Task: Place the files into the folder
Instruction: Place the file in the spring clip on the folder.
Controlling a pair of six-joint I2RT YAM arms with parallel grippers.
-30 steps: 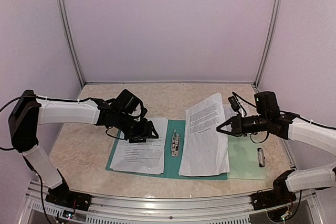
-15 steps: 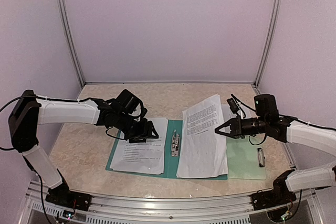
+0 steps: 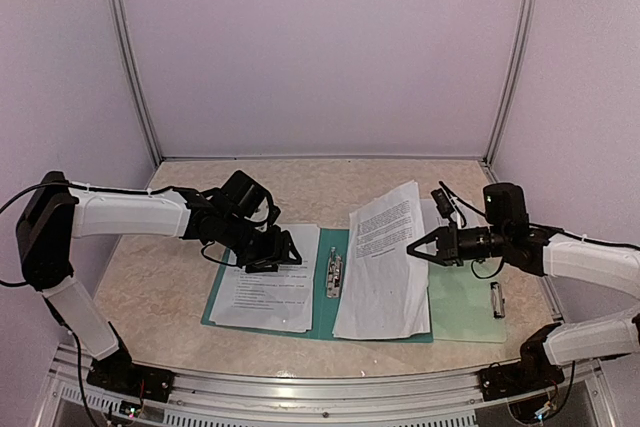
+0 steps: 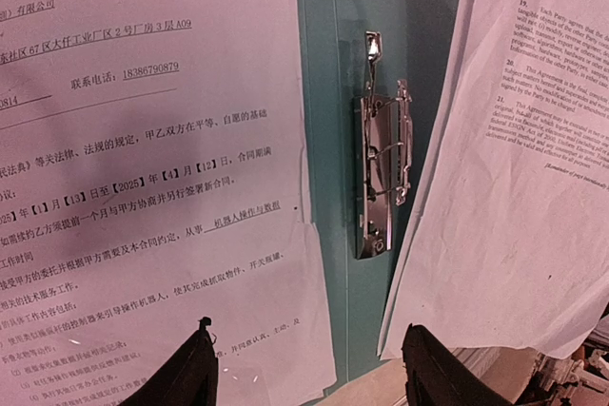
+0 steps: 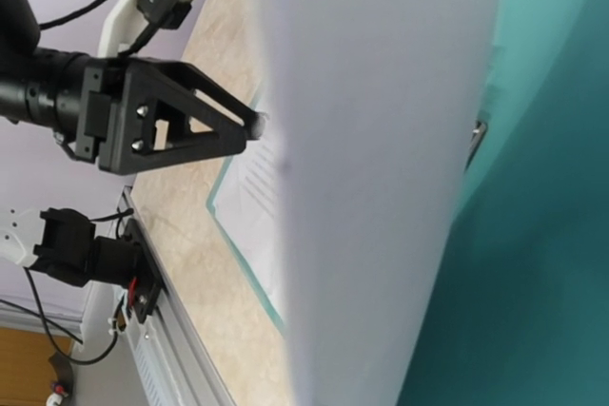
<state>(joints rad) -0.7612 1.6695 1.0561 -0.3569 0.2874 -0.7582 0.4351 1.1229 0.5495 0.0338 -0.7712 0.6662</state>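
Note:
The dark teal folder (image 3: pixel 322 322) lies open on the table, its metal clip (image 3: pixel 333 273) along the middle fold. One of the files, a printed sheet (image 3: pixel 262 295), lies flat on the folder's left half. My left gripper (image 3: pixel 272 255) hovers open just above that sheet's upper part; in the left wrist view its dark fingertips (image 4: pixel 195 373) stand wide apart over the sheet (image 4: pixel 143 187) and the folder (image 4: pixel 333 140). My right gripper (image 3: pixel 412 246) is shut on the right edge of a second sheet (image 3: pixel 385 257), lifted over the folder's right half. That sheet (image 5: pixel 381 187) hides the right fingers in the right wrist view.
A pale mint-green clipboard (image 3: pixel 465 309) with a small metal clip (image 3: pixel 496 299) lies to the right, partly under the held sheet. The back wall's frame posts stand behind, and the table's metal front rail (image 3: pixel 320 379) runs along the near edge.
My right gripper has moved a little to the left and carried the held sheet with it over the folder's right half. The left arm has stayed still.

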